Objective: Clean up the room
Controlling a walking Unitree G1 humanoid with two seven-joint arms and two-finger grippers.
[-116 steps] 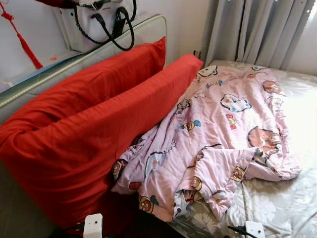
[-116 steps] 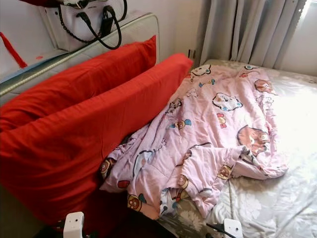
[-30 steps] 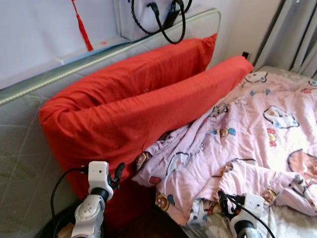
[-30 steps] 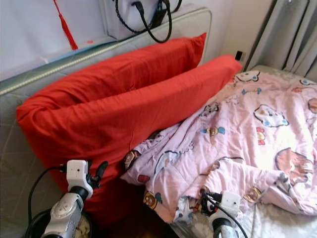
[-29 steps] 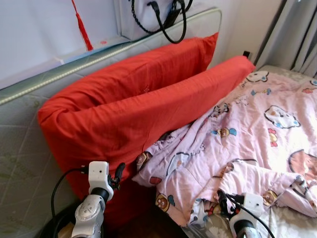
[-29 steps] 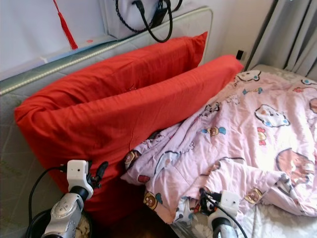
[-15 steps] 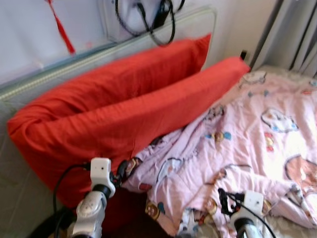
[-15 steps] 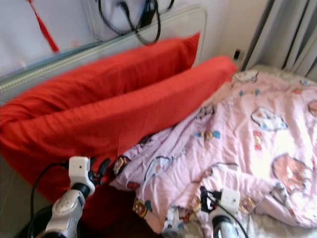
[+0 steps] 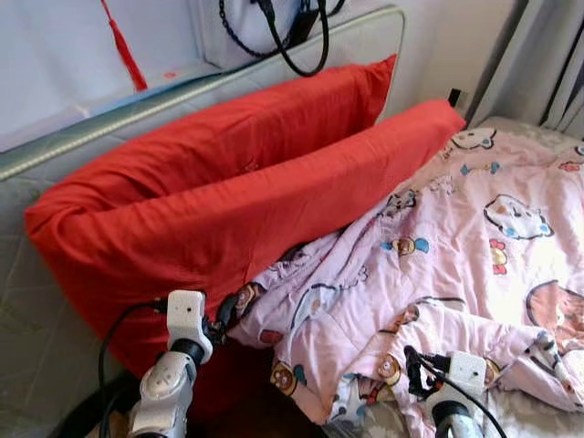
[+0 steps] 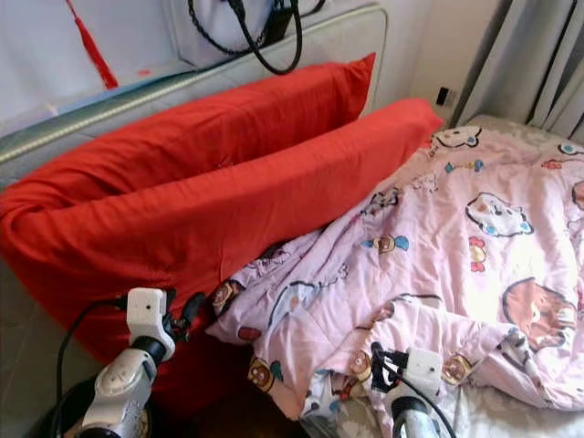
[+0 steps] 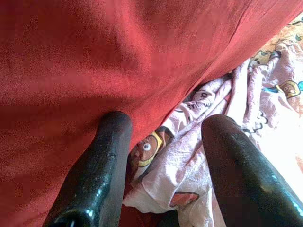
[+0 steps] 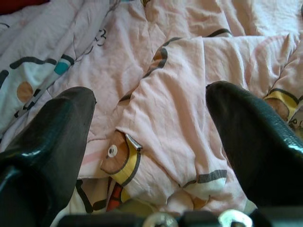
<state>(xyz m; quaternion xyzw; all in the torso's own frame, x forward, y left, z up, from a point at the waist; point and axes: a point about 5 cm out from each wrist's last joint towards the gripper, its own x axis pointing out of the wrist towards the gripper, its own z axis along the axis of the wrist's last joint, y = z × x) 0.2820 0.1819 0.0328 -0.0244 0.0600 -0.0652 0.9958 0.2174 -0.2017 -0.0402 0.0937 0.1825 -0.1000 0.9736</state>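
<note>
This is a bedroom in a home. A bed (image 9: 538, 415) with a rumpled pink cartoon-print quilt (image 9: 438, 274) lies at lower right, one long folded red cushion leans against the headboard (image 9: 109, 132) across the upper left, and grey curtains (image 9: 547, 64) hang at upper right.

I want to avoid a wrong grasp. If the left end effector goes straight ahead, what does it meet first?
Probably the pink cartoon-print quilt edge, framed between its open fingers, beside the red cushion; depth is unclear.
</note>
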